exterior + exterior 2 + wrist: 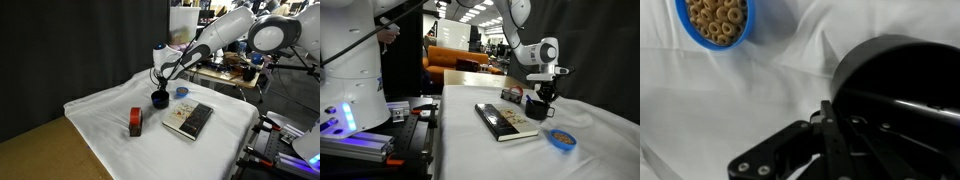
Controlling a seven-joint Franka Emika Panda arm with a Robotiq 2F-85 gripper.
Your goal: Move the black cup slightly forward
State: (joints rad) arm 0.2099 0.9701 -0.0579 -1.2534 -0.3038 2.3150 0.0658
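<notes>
**Spotter:** Cup position?

**Observer:** The black cup (pixel 159 99) is sitting on the white cloth (pixel 100 110), toward the far side, and its base appears to be resting on the fabric. The blue bowl of cereal is lying just to its right, not touching. The roll of red tape (pixel 135 122) is lying nearer and left, the book (pixel 188 119) nearer and right.

**Spotter:** Which step?

**Observer:** You are working the grasp, as I judge it. In the wrist view your pincer (pixel 826 110) is clenching narrow and seems to be pinching the cup's left wall at the rim. No carry is showing yet.

**Spotter:** Next move?

**Observer:** You are probably looking at a short, low slide forward. That is calling for a level wrist so the cup is not tipping on that thin-wall pinch. The cloth may be bunching ahead of the base, so go slowly before releasing.
</notes>
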